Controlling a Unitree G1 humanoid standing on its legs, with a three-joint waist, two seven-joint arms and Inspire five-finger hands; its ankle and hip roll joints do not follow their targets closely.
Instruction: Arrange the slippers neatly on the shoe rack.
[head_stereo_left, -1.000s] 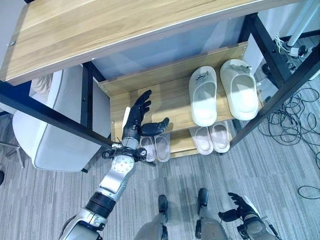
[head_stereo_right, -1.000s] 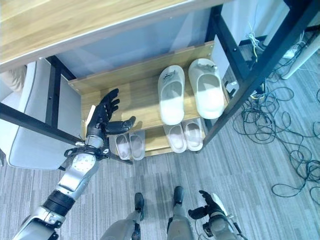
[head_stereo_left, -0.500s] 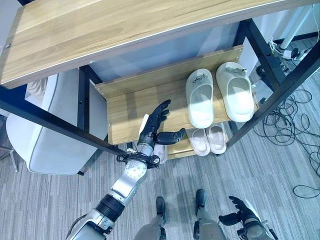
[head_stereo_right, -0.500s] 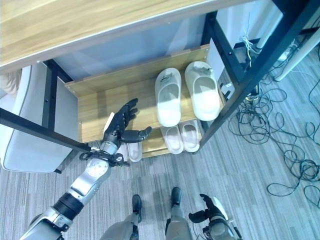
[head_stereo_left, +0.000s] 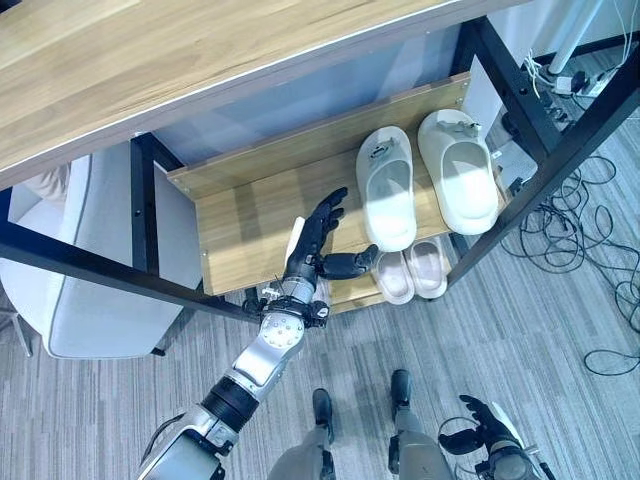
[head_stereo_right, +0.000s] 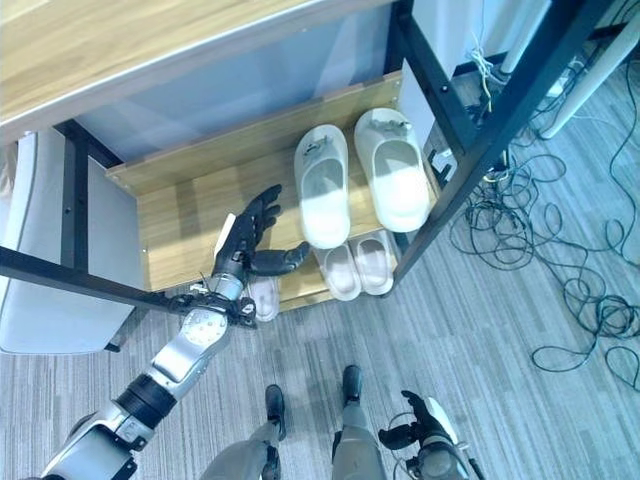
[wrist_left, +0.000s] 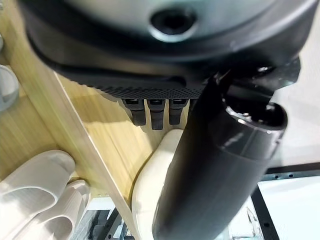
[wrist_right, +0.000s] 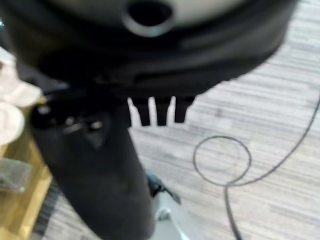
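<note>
Left hand (head_stereo_left: 318, 243) nearer white slippers (head_stereo_left: 385, 200)

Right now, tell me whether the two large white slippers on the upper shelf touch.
Apart: the left eye view shows shelf wood between the left slipper and the right slipper.

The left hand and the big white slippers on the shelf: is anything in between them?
No. In the left eye view, just bare wooden shelf lies between the open left hand and the big white slippers; its thumb points toward them.

Two large white slippers (head_stereo_left: 428, 181) sit side by side on the upper shelf (head_stereo_left: 250, 220). Below, two small pale slippers (head_stereo_left: 412, 271) are plain to see, and perhaps one more small slipper (head_stereo_right: 262, 297) shows beside the left hand (head_stereo_left: 318, 243).
</note>
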